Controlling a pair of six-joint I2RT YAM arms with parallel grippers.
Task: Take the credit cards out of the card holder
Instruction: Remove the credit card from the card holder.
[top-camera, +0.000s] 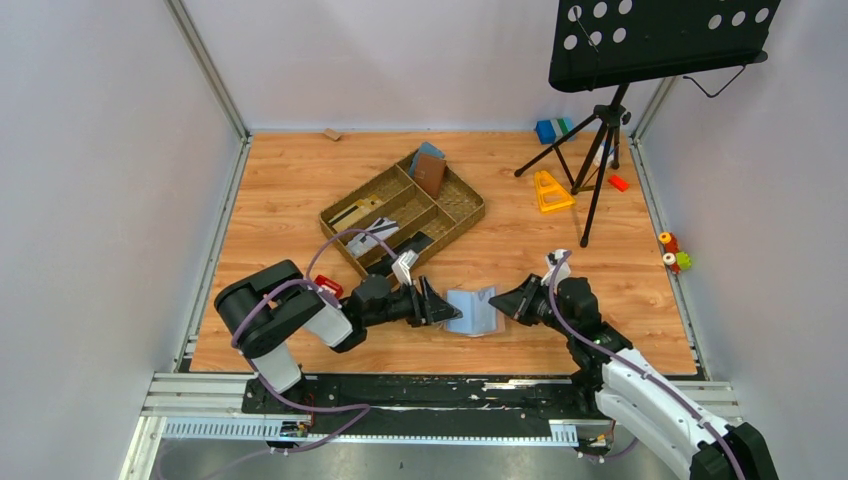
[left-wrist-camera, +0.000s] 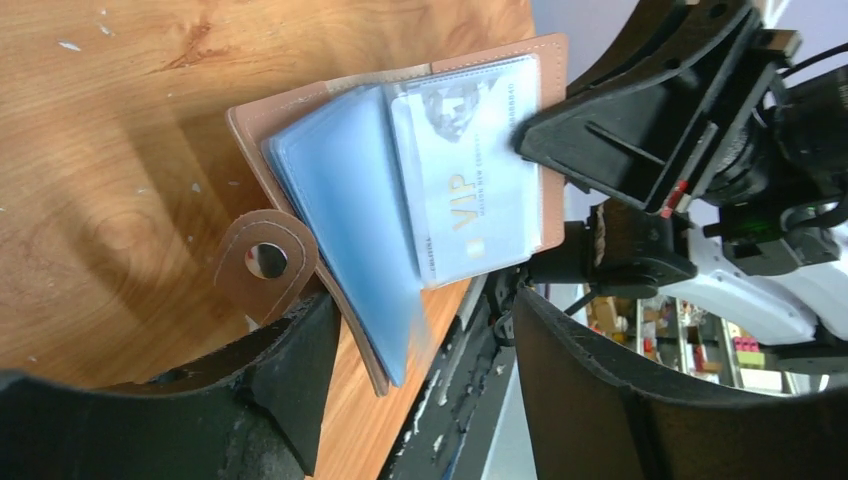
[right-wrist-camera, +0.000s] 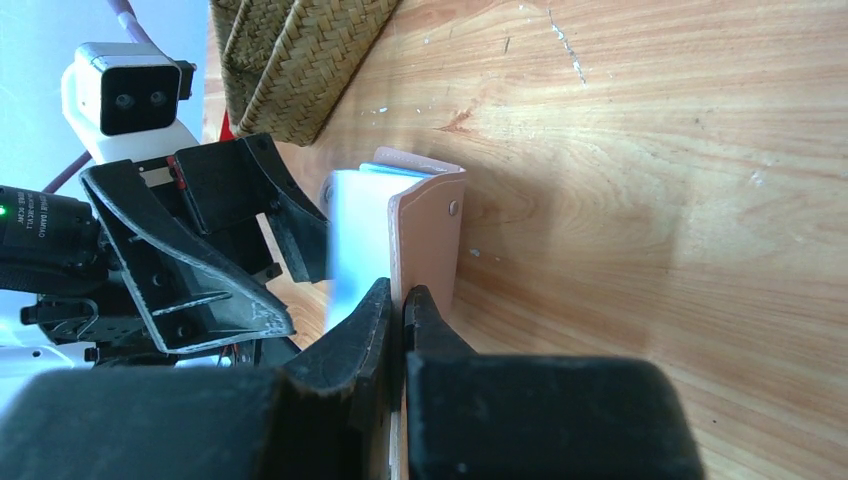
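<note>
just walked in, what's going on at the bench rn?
The right gripper is shut on one tan cover of the card holder, keeping it spread open. The left gripper faces it from the other side, jaws apart, holding nothing. A VIP card sits in a clear sleeve, not yet out.

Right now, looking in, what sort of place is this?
Probably a robot test cell, not a home: a wooden tabletop boxed in by plain pale panels, a left arm and a right arm bolted at its near edge, and practice props such as a woven tray.
</note>
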